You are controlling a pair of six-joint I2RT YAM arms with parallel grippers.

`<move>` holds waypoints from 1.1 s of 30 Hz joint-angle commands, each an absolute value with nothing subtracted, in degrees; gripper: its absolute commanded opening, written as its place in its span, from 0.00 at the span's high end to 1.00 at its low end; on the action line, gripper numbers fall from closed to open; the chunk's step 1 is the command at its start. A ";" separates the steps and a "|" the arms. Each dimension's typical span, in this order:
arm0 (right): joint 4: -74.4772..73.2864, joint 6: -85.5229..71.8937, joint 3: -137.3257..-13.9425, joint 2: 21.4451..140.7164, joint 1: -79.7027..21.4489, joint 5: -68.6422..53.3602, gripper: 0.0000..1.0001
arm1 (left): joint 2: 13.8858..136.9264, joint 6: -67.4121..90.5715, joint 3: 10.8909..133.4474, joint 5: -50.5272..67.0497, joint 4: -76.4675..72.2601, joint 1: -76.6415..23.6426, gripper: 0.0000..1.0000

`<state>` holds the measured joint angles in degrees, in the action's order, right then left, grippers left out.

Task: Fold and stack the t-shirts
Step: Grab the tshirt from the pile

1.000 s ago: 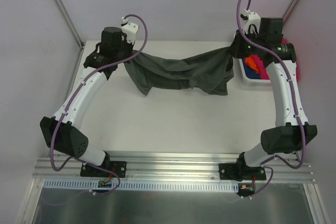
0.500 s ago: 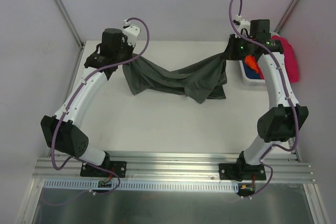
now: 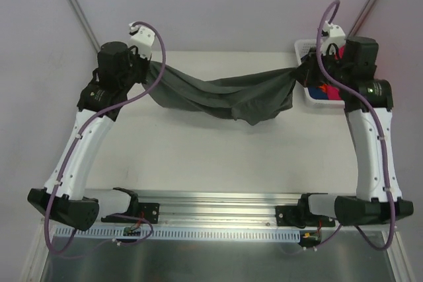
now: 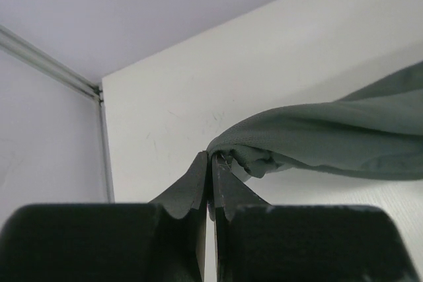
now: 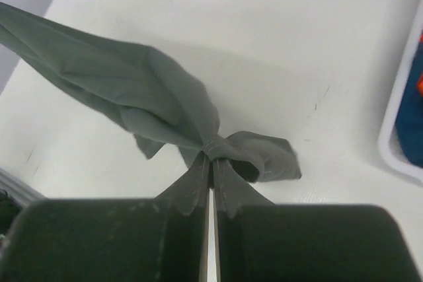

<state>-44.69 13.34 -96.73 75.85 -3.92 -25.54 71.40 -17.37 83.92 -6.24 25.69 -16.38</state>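
Note:
A large dark grey-green t-shirt (image 3: 221, 94) hangs stretched between my two grippers above the far part of the table. The left gripper (image 3: 147, 69) is shut on the shirt's left end; its wrist view shows the cloth (image 4: 317, 140) pinched at the fingertips (image 4: 213, 156). At the other end, my right gripper (image 3: 301, 74) is shut on the shirt, where the bunched fabric (image 5: 152, 97) is clamped at the tips (image 5: 212, 155). The middle sags, and a loose fold (image 3: 261, 113) droops lowest. Other t-shirts, blue and orange (image 3: 324, 92), lie in the basket.
A white plastic basket (image 3: 305, 47) stands at the table's far right edge, behind the right arm; its rim (image 5: 396, 117) shows in the right wrist view. Metal frame posts rise at the table's back corners (image 3: 79, 11).
Both arms have swung outward and pulled the shirt tauter between them; the left gripper moved left, the right gripper moved right toward the basket. The pink cloth by the basket is now mostly hidden.

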 commanded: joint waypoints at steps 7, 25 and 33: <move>-43.61 10.99 -98.35 63.55 -3.60 -18.56 0.99 | 67.41 -19.42 91.48 -8.17 21.11 -14.68 1.00; -39.63 4.21 -115.21 108.09 -4.83 -23.39 0.99 | 96.40 -17.41 90.00 -3.25 8.88 -13.62 1.00; -40.61 3.96 -118.23 109.27 -5.54 -22.76 0.99 | 95.72 -17.31 91.06 -4.48 8.79 -13.62 1.00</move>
<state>-41.76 5.06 -115.13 117.45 -5.52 -21.98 101.69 -18.31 89.97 -4.49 12.27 -14.13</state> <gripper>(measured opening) 0.019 0.011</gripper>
